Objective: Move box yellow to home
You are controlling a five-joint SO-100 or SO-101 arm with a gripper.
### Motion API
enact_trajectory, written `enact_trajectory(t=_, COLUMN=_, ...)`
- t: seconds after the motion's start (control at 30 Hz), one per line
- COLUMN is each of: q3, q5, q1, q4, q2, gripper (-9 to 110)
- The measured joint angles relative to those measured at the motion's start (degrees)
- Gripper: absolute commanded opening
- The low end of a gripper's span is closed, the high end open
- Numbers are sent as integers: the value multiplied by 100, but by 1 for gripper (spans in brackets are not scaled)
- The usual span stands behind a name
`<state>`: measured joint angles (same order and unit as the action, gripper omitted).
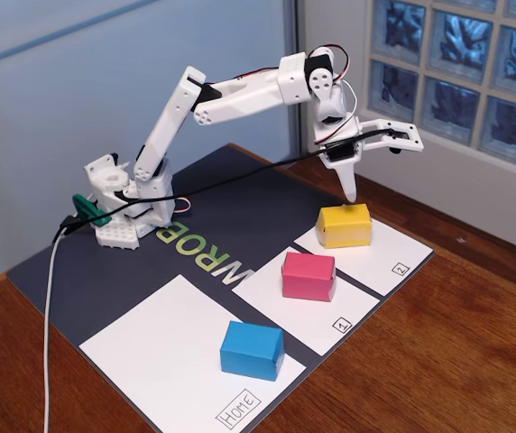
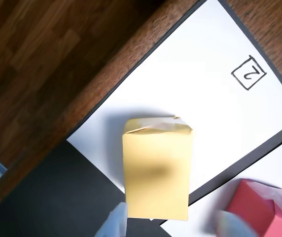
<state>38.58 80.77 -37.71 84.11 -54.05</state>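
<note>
Hovering: the jaws [image 1: 373,162] hang spread wide in the upper right of the fixed view, just above the box yellow [image 1: 344,225], one finger pointing down at it, nothing held.
Box yellow: sits on the white panel labelled 2 [image 1: 393,257], right of centre in the fixed view; in the wrist view it fills the lower centre [image 2: 156,170], with blurred fingertips [image 2: 112,224] at the bottom edge on either side.
Pink block: rests on the panel labelled 1 [image 1: 330,316], centre of the fixed view [image 1: 308,275].
Blue block: lies on the home [image 1: 159,347], lower centre of the fixed view [image 1: 251,350], near the handwritten label.
Tabletop: brown wood [image 1: 456,352] under the dark mat [image 1: 96,271].
</note>
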Motion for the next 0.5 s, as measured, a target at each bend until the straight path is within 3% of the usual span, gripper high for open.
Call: enact_trajectory(t=0.5, q3=0, q5=158, q1=-132, q4=404, q2=79, gripper=37)
